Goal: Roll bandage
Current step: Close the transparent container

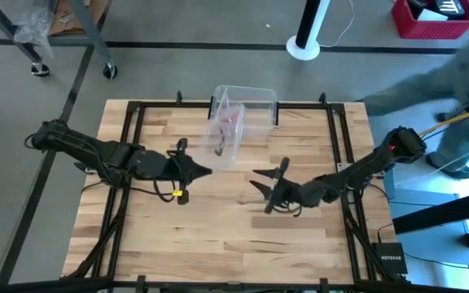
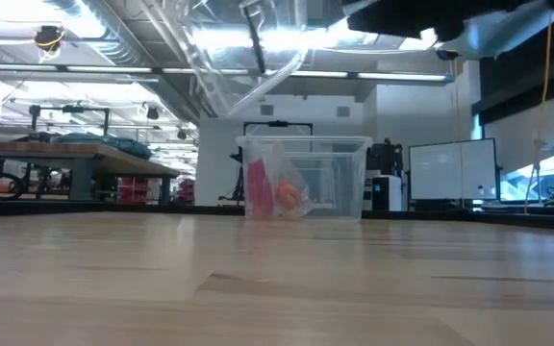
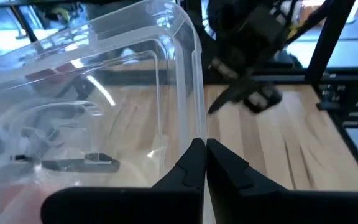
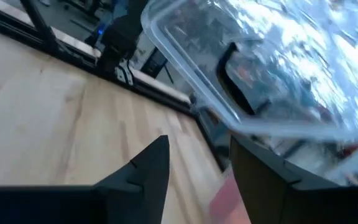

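Your bright red soft cloth bandage [image 2: 257, 185] stands upright, it seems, inside the clear plastic box [image 1: 255, 99] at the bench's [image 1: 218, 244] far edge. Left hand [image 1: 204, 171], fingers together, is nearer; right hand [image 1: 260, 182] gapes empty.

The high camera hangs over the wooden table [image 1: 218, 236], facing straight down, far enough off to take in its whole black frame and the floor around it. The low camera sits at tabletop level, looking flat across the boards at the clear plastic bin [image 2: 304, 178], well away from it, with the workshop behind. The left wrist camera looks past its own fingers [image 3: 191, 163], right up against the wall [image 3: 104, 99] of a second clear container, held up in the left gripper. The right wrist camera peers up at that held container's rim [image 4: 191, 68] from close beneath. All four views share the held container.
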